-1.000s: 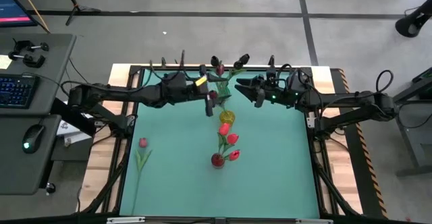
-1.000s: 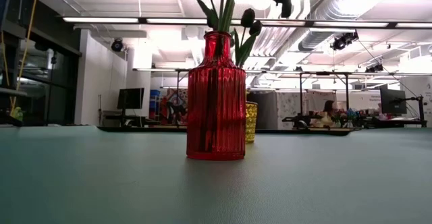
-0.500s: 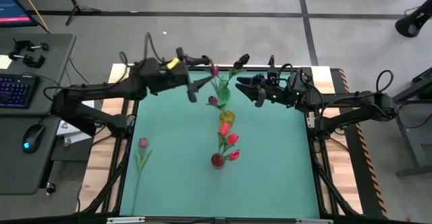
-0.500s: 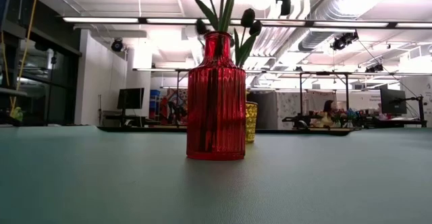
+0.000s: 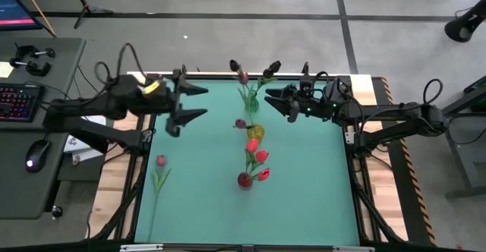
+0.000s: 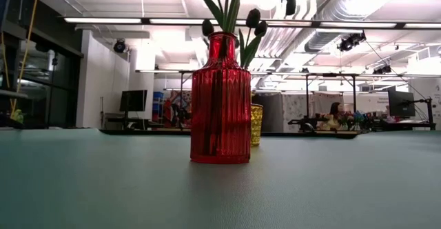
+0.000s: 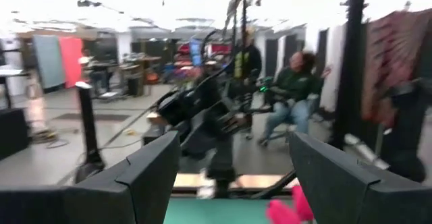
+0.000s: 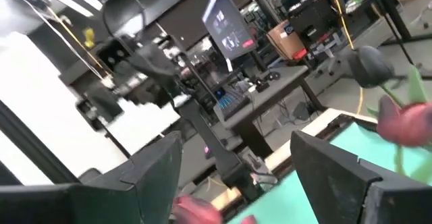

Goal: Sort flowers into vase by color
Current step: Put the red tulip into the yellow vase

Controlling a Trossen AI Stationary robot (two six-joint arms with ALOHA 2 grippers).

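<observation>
Three vases stand in a row down the table's middle. The far clear vase (image 5: 249, 98) holds dark tulips (image 5: 242, 76). The middle one is a yellow vase (image 5: 255, 131). The near red vase (image 5: 244, 180) holds red tulips (image 5: 258, 157). A dark pink head (image 5: 241, 123) shows beside the yellow vase; I cannot tell which vase holds its stem. One pink tulip (image 5: 160, 162) lies flat near the table's left edge. My left gripper (image 5: 194, 103) hangs open and empty over the far left of the table. My right gripper (image 5: 278, 102) is open and empty, right of the clear vase.
In the low view the red vase (image 6: 220, 101) stands in front with the yellow vase (image 6: 256, 124) behind it. Green mat lies bare on both sides of the vase row. A desk with keyboard (image 5: 17, 100) stands off the table's left. People sit in the room beyond (image 7: 290, 92).
My left gripper has drawn back from the vases toward the table's left edge, rising and rolling level, its fingers staying open. The dark pink head it was next to stays by the yellow vase. My right arm has kept still.
</observation>
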